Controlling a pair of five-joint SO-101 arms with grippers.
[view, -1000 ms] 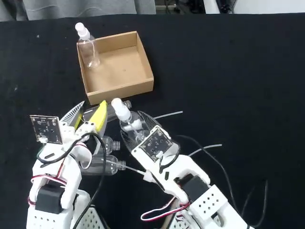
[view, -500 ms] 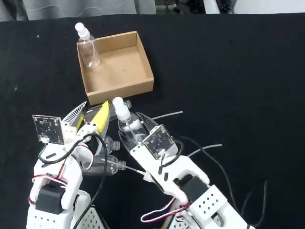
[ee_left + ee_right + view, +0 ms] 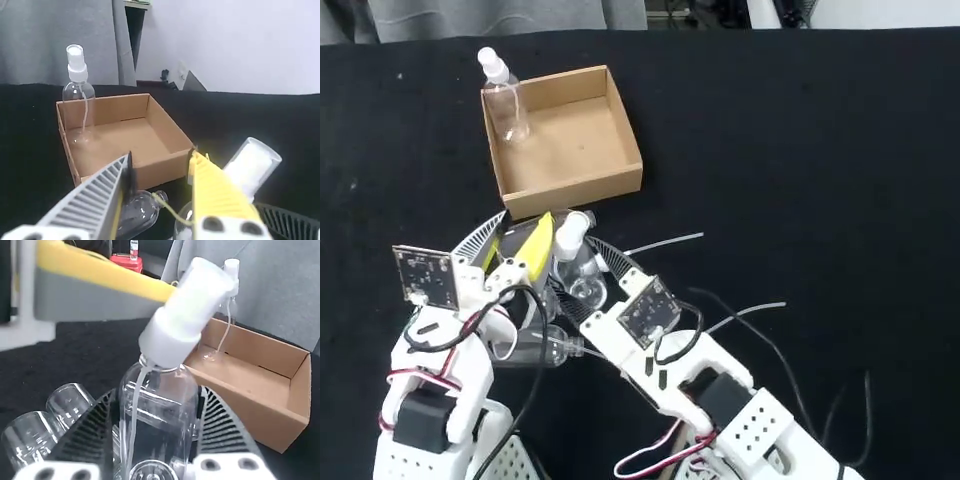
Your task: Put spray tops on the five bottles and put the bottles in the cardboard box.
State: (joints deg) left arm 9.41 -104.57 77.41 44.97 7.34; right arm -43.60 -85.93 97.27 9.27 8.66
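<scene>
Above the black worktop (image 3: 800, 150), with your right gripper (image 3: 156, 415) pinching the bottle (image 3: 160, 387), close your spread left gripper (image 3: 160, 160) on the tilted spray top (image 3: 187, 305) and straighten it.

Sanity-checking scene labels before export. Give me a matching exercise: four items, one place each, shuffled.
1 bottle with straight spray top
2 bottle with tilted spray top
3 bottle without top
4 thin white tube

a lying beside the left arm
b in the right gripper
c on the table, right of all bottles
d standing in the cardboard box

Pairs: 1-d, 2-b, 3-a, 4-c
</scene>
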